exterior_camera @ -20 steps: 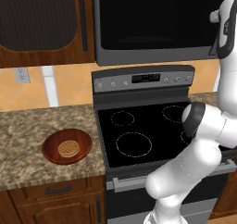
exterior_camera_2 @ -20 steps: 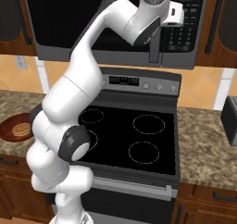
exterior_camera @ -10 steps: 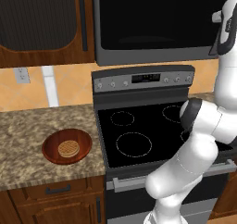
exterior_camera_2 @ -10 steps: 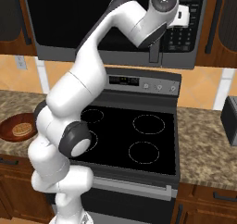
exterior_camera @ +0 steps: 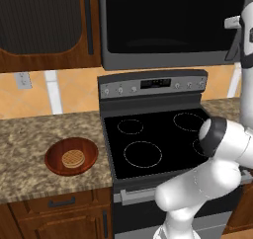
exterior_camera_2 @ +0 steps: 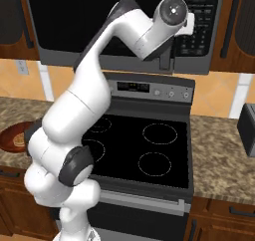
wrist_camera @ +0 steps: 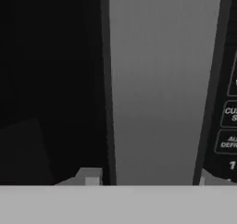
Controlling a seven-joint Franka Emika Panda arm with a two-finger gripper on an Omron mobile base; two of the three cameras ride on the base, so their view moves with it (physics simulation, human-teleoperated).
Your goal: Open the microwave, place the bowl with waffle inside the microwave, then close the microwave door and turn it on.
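Observation:
The microwave (exterior_camera: 168, 25) hangs above the stove with its microwave door (exterior_camera_2: 99, 16) closed. My gripper (wrist_camera: 148, 179) is up at the door's right edge, next to the button panel (exterior_camera_2: 199, 31). The grey vertical handle (wrist_camera: 157, 89) stands between my two fingertips (wrist_camera: 90, 176), with thin gaps on both sides, so the jaws are open around it. The white hand (exterior_camera: 233, 23) shows at the microwave's right side. The reddish-brown bowl (exterior_camera: 54, 160) sits on the left counter with the waffle (exterior_camera: 73, 158) in it. My arm half hides the bowl (exterior_camera_2: 11, 138) in the right base view.
A black glass-top stove (exterior_camera: 153, 139) lies below the microwave, and my arm arches over it. Granite counter (exterior_camera: 24, 139) runs left of it and more counter (exterior_camera_2: 219, 155) right. A dark wooden cabinet door (exterior_camera: 39, 25) hangs left of the microwave. A grey appliance (exterior_camera_2: 247, 123) stands at far right.
The hand has shifted a little at the microwave's right side and the jaws have narrowed around the handle. The bowl and waffle have not moved.

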